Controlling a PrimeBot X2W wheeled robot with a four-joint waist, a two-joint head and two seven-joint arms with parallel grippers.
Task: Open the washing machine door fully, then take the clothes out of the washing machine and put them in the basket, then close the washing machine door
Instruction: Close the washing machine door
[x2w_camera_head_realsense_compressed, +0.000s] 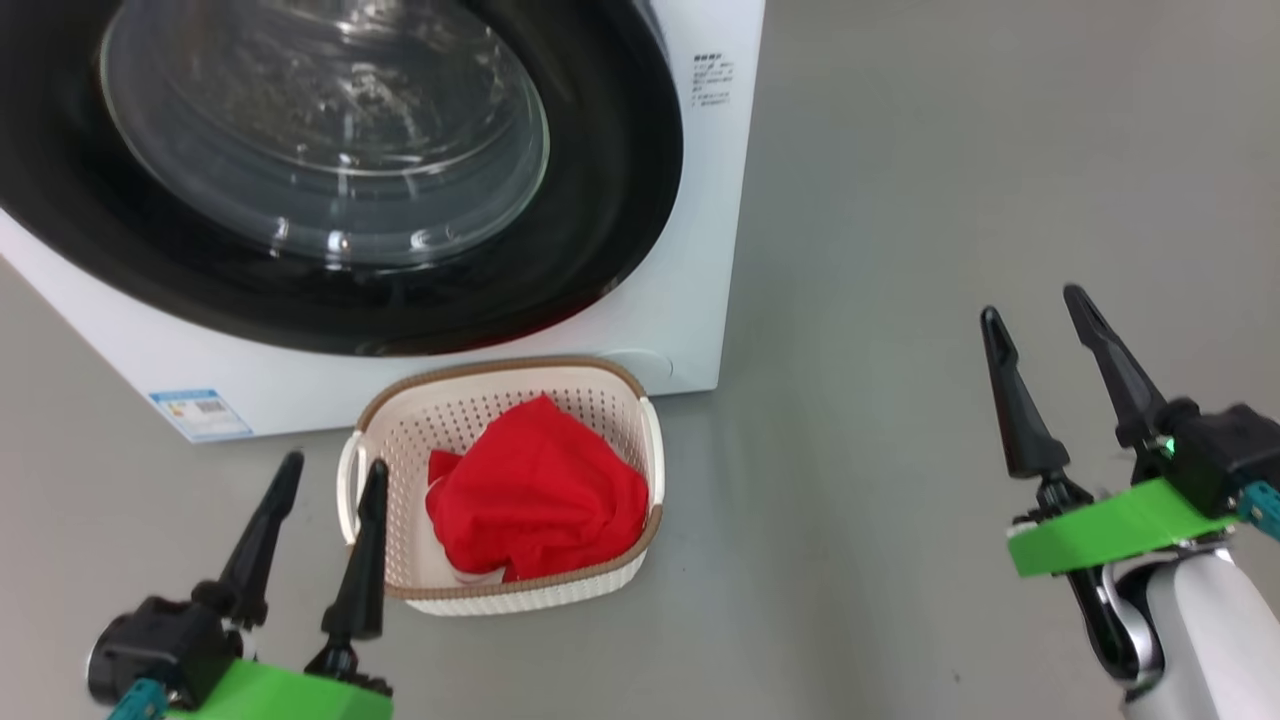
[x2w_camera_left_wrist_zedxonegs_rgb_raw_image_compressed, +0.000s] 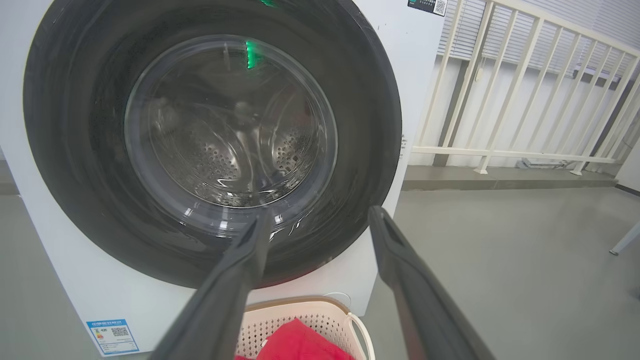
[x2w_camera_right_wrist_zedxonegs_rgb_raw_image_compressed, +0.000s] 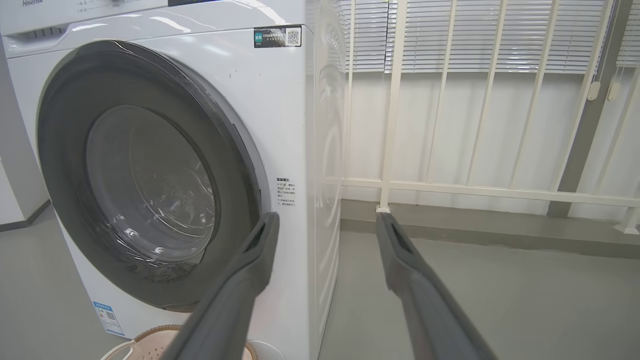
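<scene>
Fingers of the left gripper (x2w_camera_head_realsense_compressed: 335, 462) rise from the lower left of the head view. They are spread wide with nothing between them, and their tips stand just beside the basket (x2w_camera_head_realsense_compressed: 560, 595), at its left handle, without touching it. Well apart to the right, the right gripper (x2w_camera_head_realsense_compressed: 1031, 303) hangs over the bare grey floor (x2w_camera_head_realsense_compressed: 900, 520), its jaws equally wide and empty.

The basket sits on the floor directly before the washing machine (x2w_camera_head_realsense_compressed: 705, 250), near the right corner of its front. Whether the far rim touches the white panel I cannot tell. The clothes (x2w_camera_head_realsense_compressed: 540, 490) lie inside the basket as a bright red heap with a scrap of white at the near edge, piled toward its right side.

Behind the basket, the washing machine door (x2w_camera_head_realsense_compressed: 625, 180) is shut, its glossy black rim lying flat against the white front. In the left wrist view the perforated steel drum (x2w_camera_left_wrist_zedxonegs_rgb_raw_image_compressed: 235, 150) shows through the bulging glass. A blue label (x2w_camera_head_realsense_compressed: 200, 413) is stuck at the lower left corner of the machine's front.

Farthest back, to the machine's right, a cream railing (x2w_camera_right_wrist_zedxonegs_rgb_raw_image_compressed: 450, 187) runs along the edge of the floor, with white blinds behind it.
</scene>
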